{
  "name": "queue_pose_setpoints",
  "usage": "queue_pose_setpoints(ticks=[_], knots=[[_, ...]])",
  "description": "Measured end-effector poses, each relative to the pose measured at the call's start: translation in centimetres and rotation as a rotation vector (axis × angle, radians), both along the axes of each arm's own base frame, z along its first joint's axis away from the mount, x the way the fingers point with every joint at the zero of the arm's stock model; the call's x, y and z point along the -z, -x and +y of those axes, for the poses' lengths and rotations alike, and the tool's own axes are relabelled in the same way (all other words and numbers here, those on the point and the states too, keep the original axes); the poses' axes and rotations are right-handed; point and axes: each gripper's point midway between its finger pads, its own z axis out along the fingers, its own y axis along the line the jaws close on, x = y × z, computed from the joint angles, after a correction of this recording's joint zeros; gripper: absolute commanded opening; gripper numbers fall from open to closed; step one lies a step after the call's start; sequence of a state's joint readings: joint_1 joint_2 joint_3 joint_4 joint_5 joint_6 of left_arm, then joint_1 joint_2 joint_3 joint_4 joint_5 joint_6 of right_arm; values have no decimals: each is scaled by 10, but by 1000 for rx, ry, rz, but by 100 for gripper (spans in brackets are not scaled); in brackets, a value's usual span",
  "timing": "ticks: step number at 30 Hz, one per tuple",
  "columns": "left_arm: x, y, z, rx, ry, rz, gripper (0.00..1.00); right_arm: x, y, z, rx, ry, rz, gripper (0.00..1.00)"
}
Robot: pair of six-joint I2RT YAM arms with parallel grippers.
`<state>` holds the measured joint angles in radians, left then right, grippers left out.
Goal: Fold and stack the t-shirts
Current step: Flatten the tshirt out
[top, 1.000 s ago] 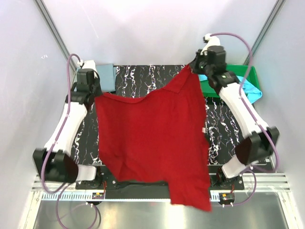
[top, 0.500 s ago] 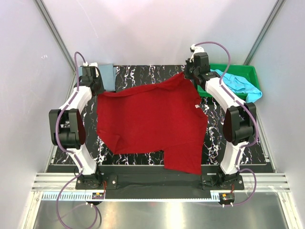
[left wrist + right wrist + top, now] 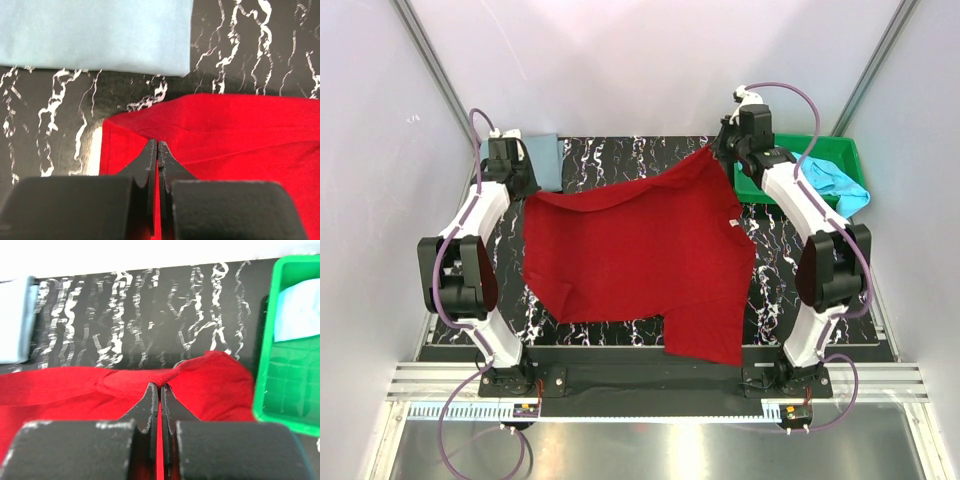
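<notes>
Two pincers grip one garment: the left pincer [image 3: 157,145] and the right pincer [image 3: 160,387] are each clamped on a far corner of the deep red t-shirt [image 3: 640,260], stretching it between them so that it spreads over the marbled counter [image 3: 620,155], probably ready for folding, though its creases are hard to read. A folded grey-blue t-shirt [image 3: 95,35] lies just beyond the left pincer, seemingly as the stack's base. The turquoise t-shirt [image 3: 835,185] waits in the green tray [image 3: 820,150].

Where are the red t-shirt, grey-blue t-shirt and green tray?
red t-shirt [image 3: 640,250]: top external view, middle of spread cloth.
grey-blue t-shirt [image 3: 95,32]: left wrist view, middle of folded cloth.
green tray [image 3: 825,148]: top external view, bare far side.
</notes>
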<state>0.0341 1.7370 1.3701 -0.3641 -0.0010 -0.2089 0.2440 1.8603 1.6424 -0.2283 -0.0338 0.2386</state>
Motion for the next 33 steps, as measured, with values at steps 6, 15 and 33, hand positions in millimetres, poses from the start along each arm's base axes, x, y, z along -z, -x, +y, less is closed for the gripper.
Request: queue_pose_setpoints(ticks=[6, 15, 33], knots=[[12, 19, 7, -30, -4, 88, 0, -29, 27, -1, 5, -67, -1, 0], [29, 42, 12, -51, -8, 214, 0, -4, 66, -5, 8, -80, 114, 0], [-244, 35, -52, 95, 377, -427, 0, -181, 72, -10, 16, -180, -208, 0]])
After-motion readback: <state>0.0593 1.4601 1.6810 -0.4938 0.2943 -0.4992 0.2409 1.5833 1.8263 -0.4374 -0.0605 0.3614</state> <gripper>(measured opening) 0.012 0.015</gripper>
